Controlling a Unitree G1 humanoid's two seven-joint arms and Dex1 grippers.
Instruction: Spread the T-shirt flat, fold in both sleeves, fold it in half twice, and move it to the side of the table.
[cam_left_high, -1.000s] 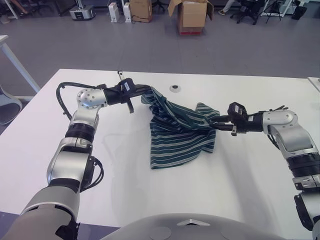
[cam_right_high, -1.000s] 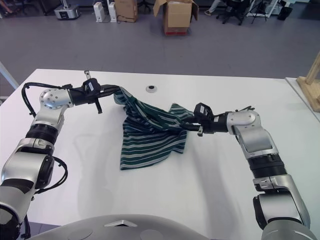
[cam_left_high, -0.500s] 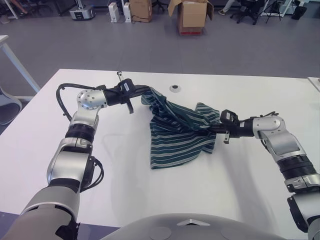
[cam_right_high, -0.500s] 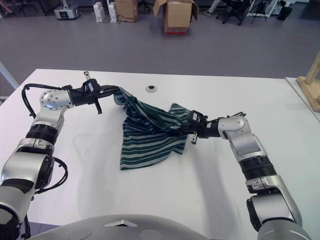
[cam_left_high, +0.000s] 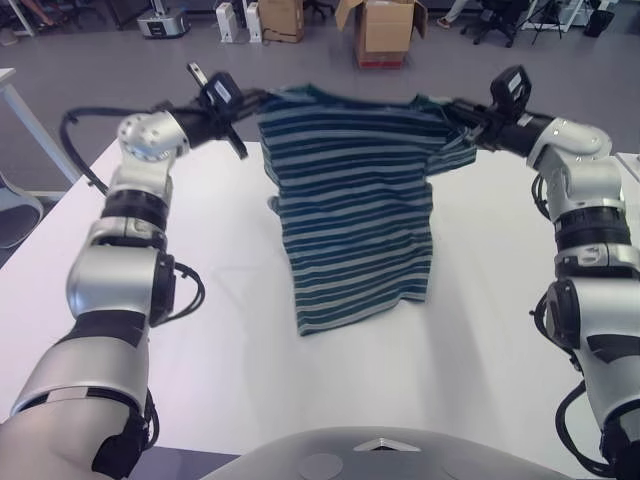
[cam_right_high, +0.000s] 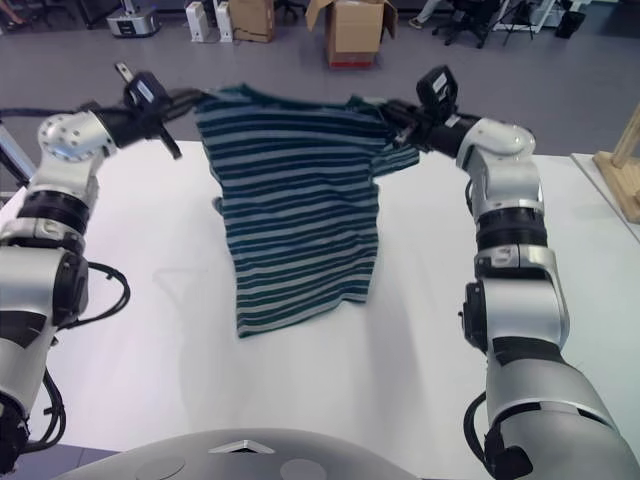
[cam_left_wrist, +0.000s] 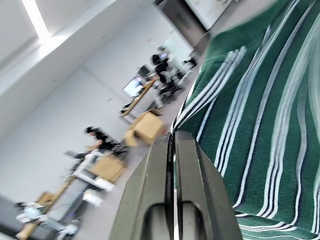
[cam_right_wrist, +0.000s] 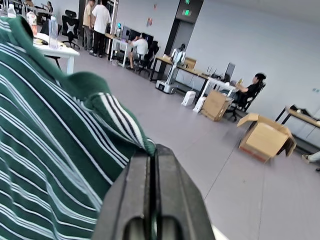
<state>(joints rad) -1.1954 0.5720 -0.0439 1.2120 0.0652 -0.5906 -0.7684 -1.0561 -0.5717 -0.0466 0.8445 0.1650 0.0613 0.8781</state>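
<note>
We are holding the striped T-shirt (cam_left_high: 355, 200) across the upper frame, with the left gripper (cam_left_high: 252, 100) and right gripper (cam_left_high: 455, 108) each clamping a shoulder, its length hanging downward and its hem resting on the white table (cam_left_high: 500, 330).

T-shirt (cam_left_high: 355, 200): soft striped knit cloth, matt, fine ribbed texture where it's pinched in the left gripper (cam_left_wrist: 174, 137). That gripper and the right gripper (cam_right_wrist: 152, 151): dark plastic, smooth, slight sheen. Table (cam_left_high: 500, 330) below both grippers: white, smooth, faintly glossy. Cardboard box (cam_left_high: 385, 30) beyond the grippers: brown, matt. Floor (cam_left_high: 120, 85): grey, smooth, dull sheen.
</note>
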